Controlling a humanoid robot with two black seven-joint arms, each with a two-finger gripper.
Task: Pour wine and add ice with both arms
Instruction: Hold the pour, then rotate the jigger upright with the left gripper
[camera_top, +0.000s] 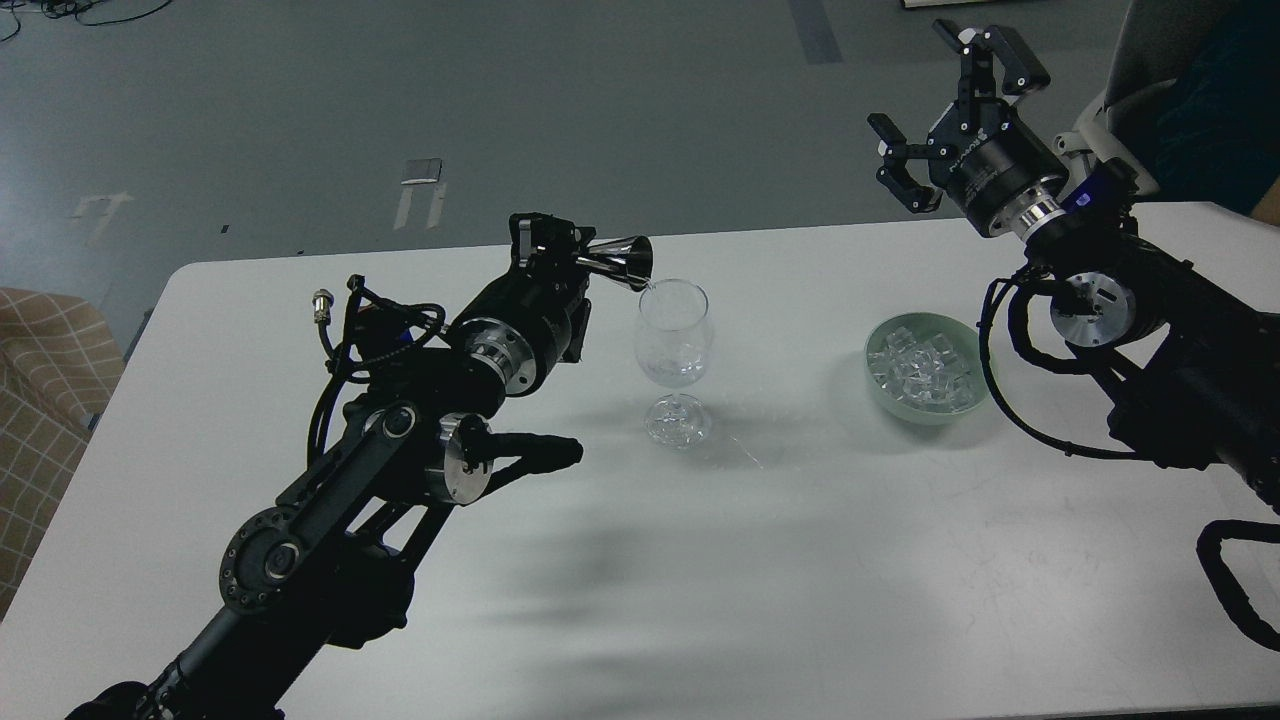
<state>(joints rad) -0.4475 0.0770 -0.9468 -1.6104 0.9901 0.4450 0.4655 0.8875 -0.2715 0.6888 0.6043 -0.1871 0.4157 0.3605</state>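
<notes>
the left gripper squeezes a shiny metal cup, tipped over the wine glass. the right gripper is spread wide, holding nothing. the ice blurs together in the green bowl.

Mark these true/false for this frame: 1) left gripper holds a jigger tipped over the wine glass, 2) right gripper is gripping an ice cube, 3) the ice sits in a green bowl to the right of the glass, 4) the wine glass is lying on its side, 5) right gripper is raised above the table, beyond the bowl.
1) True: the left gripper holds the metal jigger tipped, mouth at the wine glass rim.
2) False: the right gripper is open and holds nothing.
3) True: the ice lies in the green bowl, right of the glass.
4) False: the glass stands upright on the table.
5) True: it hangs raised, past the bowl.
</notes>
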